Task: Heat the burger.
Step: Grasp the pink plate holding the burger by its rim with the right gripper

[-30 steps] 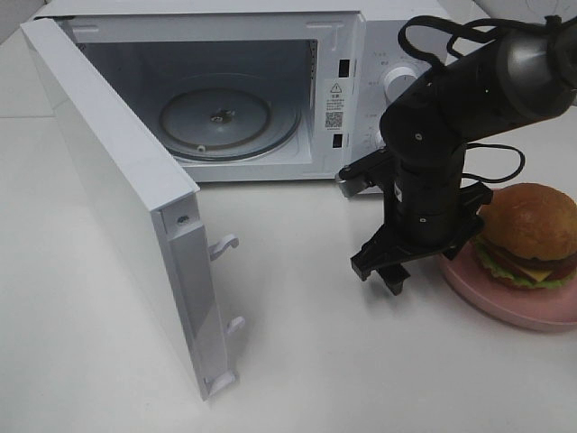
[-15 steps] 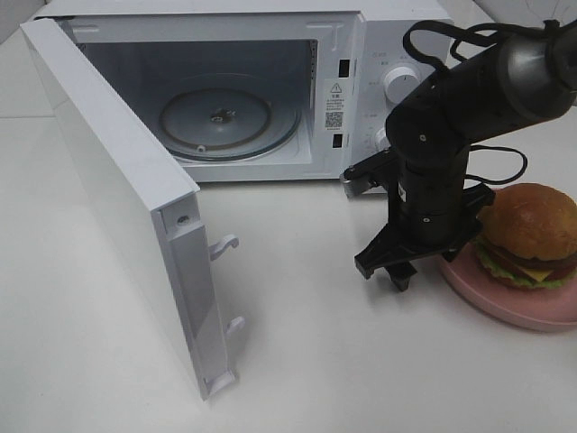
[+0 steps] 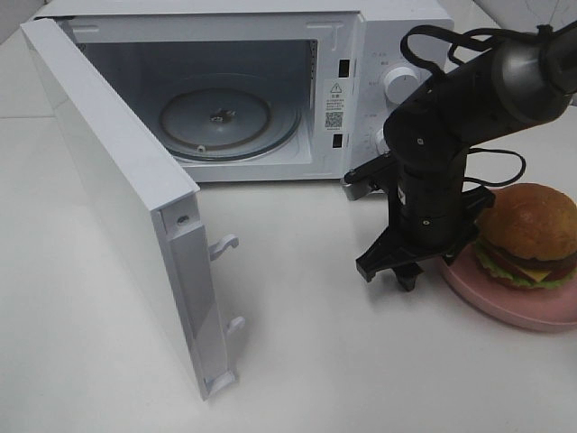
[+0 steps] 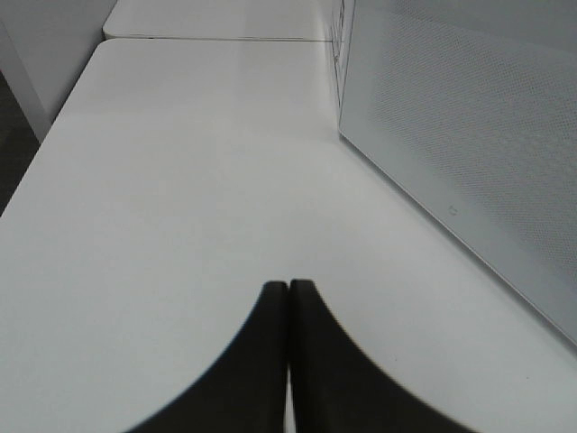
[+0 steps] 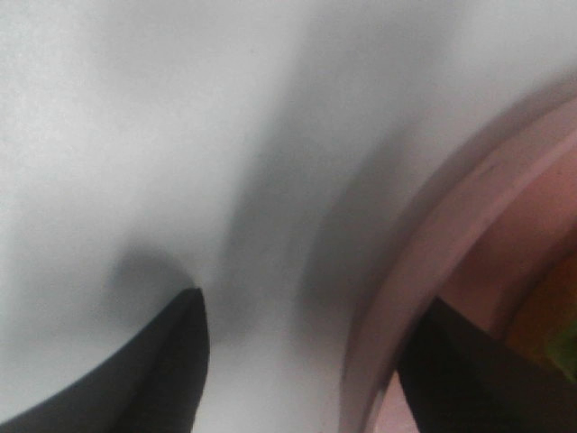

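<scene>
1. Burger (image 3: 532, 230) is out at 3 o'clock in the overhead view. It's sitting upright on the pink plate (image 3: 505, 308), with lettuce, cheese and tomato poking out under the glossy bun. Not in the microwave yet.
2. Microwave (image 3: 347, 41) is up at 12 o'clock with its door (image 3: 108, 189) swung wide, the free edge pointing down toward 7 o'clock. The glass turntable (image 3: 225, 117) inside has nothing on it. Control knob (image 3: 399, 81) is on the front panel, just behind the black arm.
3. Right gripper (image 3: 388, 275) is pointed straight down at the counter (image 3: 306, 370), right at the 9 o'clock edge of the plate. The burger is over at its 3 o'clock, near but not touching.
4. From the right wrist cam the jaws are fairly wide and straddling the plate rim. One finger (image 5: 162, 361) is over bare counter and the other is inside the plate. Can't see either one pressing on the rim, so I wouldn't call it a grip. That shot is pretty blurry too.
5. Left gripper (image 4: 288, 302) doesn't show in the overhead view. Its wrist cam shows the two fingertips pressed together with nothing between them, high over the counter, and a dotted white panel (image 4: 469, 153) close beside it.
</scene>
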Robot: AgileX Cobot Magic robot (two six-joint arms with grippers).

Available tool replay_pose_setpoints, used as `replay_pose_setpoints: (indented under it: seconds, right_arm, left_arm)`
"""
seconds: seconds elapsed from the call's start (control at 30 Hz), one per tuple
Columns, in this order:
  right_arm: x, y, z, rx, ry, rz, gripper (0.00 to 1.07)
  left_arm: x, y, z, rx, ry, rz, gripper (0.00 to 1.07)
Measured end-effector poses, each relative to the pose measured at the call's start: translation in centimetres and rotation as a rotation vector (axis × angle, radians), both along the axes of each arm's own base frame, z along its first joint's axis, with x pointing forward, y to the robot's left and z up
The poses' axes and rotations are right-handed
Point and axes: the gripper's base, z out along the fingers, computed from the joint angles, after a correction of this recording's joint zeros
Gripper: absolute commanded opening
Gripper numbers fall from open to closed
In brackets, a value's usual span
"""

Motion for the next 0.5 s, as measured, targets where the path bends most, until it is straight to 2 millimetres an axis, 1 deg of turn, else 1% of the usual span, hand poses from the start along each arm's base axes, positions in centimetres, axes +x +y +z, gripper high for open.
replay_pose_setpoints:
  seconds: [0.1,0.13,0.17,0.2,0.23,0.27,0.3,0.33,0.37,0.4,0.43,0.47,0.5]
  right_arm:
    - [0.00,0.00,-0.07,0.000,0.000,-0.005,0.55]
    - [0.03,0.01,-0.08,-0.003,0.002,-0.007,0.50]
    - [0.03,0.01,-0.08,-0.003,0.002,-0.007,0.50]
    - [0.02,-0.01,-0.15,-0.006,0.005,-0.007,0.47]
    - [0.07,-0.01,-0.15,-0.009,0.006,-0.006,0.37]
    - [0.07,-0.01,-0.15,-0.009,0.006,-0.006,0.37]
    - [0.06,-0.03,-0.22,-0.013,0.008,-0.005,0.25]
    - [0.06,-0.03,-0.22,-0.013,0.008,-0.005,0.25]
    - [0.08,-0.12,-0.26,-0.024,0.009,0.001,0.21]
    - [0.10,-0.16,-0.28,-0.030,0.009,0.006,0.11]
    - [0.10,-0.16,-0.28,-0.030,0.009,0.006,0.11]
    - [0.09,-0.26,-0.32,-0.042,0.012,0.009,0.03]
    - [0.09,-0.26,-0.32,-0.042,0.012,0.009,0.03]
  left_arm:
    - [0.00,0.00,0.00,0.000,0.000,0.000,0.00]
    - [0.00,0.00,0.00,0.000,0.000,0.000,0.00]
    - [0.00,0.00,0.00,0.000,0.000,0.000,0.00]
    - [0.00,0.00,0.00,0.000,0.000,0.000,0.00]
    - [0.00,0.00,0.00,0.000,0.000,0.000,0.00]
    - [0.00,0.00,0.00,0.000,0.000,0.000,0.00]
    - [0.00,0.00,0.00,0.000,0.000,0.000,0.00]
    - [0.00,0.00,0.00,0.000,0.000,0.000,0.00]
    - [0.00,0.00,0.00,0.000,0.000,0.000,0.00]
    - [0.00,0.00,0.00,0.000,0.000,0.000,0.00]
    - [0.00,0.00,0.00,0.000,0.000,0.000,0.00]
    - [0.00,0.00,0.00,0.000,0.000,0.000,0.00]
    - [0.00,0.00,0.00,0.000,0.000,0.000,0.00]
